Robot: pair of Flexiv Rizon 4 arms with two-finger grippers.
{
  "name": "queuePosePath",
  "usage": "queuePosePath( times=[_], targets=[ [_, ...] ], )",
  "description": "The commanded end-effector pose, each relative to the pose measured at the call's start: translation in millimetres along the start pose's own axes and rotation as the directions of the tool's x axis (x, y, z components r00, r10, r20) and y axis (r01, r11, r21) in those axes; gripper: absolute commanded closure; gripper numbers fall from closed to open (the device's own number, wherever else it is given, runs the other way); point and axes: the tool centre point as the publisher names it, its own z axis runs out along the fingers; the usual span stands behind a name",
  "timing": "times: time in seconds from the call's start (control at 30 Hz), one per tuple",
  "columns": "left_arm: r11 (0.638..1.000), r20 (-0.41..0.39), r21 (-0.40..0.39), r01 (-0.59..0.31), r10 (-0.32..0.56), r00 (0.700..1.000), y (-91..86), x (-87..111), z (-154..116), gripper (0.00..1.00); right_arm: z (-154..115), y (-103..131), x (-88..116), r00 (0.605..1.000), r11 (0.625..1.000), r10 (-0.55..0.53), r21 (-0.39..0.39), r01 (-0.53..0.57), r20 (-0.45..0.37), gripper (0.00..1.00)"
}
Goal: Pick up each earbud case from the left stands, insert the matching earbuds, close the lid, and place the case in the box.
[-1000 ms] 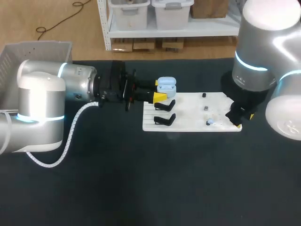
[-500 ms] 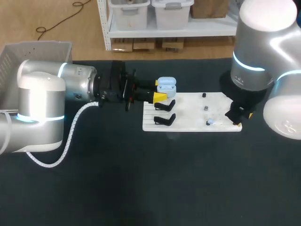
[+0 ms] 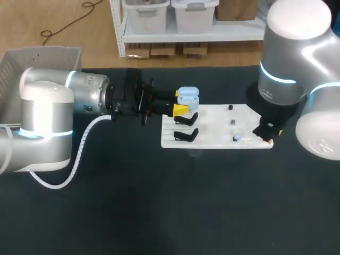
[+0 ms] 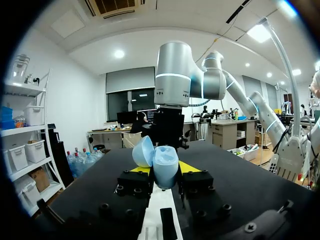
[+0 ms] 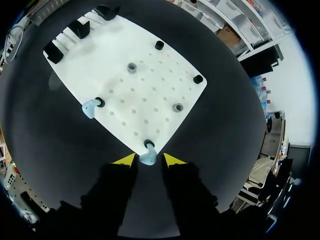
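Blue earbud sits between the parted tips of right claw after its slight shift, ready for grasping; left claw stays clamped on case.

Pale blue case, white board

Left end effector clamped, right end effector parted, pointing down

Head view: high, behind robot, looks down on dark table. Left wrist view: low, near level with table surface, close behind blue case. Right wrist view: close, straight down on white board (same board sits mid-table in head view).
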Motion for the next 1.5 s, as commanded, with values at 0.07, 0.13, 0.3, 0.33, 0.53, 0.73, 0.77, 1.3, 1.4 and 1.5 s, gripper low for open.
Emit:
queuePosePath(
  times=[0.07, 0.13, 0.3, 0.33, 0.53, 0.73, 0.77, 1.3, 1.4, 1.5],
  targets=[
    [1.000, 0.002, -0.001, -0.003, 0.003, 1.000, -0.4, 0.8, -0.2, 1.00, 1.3, 0.9, -1.2, 1.000, 1.000, 0.001, 0.002, -0.001, -0.002, 0.73],
    [1.000, 0.002, -0.001, -0.003, 0.003, 1.000, -0.4, 0.8, -0.2, 1.00, 1.7, 1.0, -1.6, 1.000, 1.000, 0.001, 0.001, -0.001, -0.003, 0.86],
    [1.000, 0.002, -0.001, -0.003, 0.003, 1.000, -0.4, 0.8, -0.2, 1.00, 2.4, 2.3, -1.9, 1.000, 1.000, 0.000, 0.000, 0.000, -0.004, 1.00],
    [1.000, 0.002, -0.001, -0.003, 0.003, 1.000, -0.4, 0.8, -0.2, 1.00, 2.3, 2.6, -1.8, 1.000, 1.000, 0.000, 0.000, 0.000, -0.004, 1.00],
    [1.000, 0.002, -0.001, -0.003, 0.003, 1.000, -0.4, 0.8, -0.2, 1.00, -4.3, 5.2, 0.5, 1.000, 1.000, 0.000, 0.006, 0.000, -0.003, 1.00],
    [1.000, 0.002, -0.001, -0.003, 0.003, 1.000, -0.4, 0.8, -0.2, 1.00, -28.7, 8.1, 3.4, 1.000, 0.998, 0.027, 0.057, -0.027, -0.008, 1.00],
    [1.000, 0.002, -0.001, -0.003, 0.003, 1.000, -0.4, 0.8, -0.2, 1.00, -35.1, 7.8, 3.3, 0.999, 0.997, 0.041, 0.068, -0.040, -0.008, 1.00],
    [1.000, 0.002, -0.001, -0.003, 0.003, 1.000, -0.4, 0.8, -0.2, 1.00, -142.2, 42.4, -34.7, 0.926, 0.928, 0.372, 0.000, -0.373, -0.066, 1.00],
    [1.000, 0.002, -0.001, -0.003, 0.003, 1.000, -0.4, 0.8, -0.2, 1.00, -158.0, 50.2, -43.6, 0.894, 0.892, 0.442, -0.066, -0.446, -0.074, 1.00],
    [1.000, 0.002, -0.001, -0.003, 0.003, 1.000, -0.4, 0.8, -0.2, 1.00, -167.2, 58.2, -51.1, 0.884, 0.883, 0.462, -0.057, -0.466, -0.069, 1.00]
  ],
)
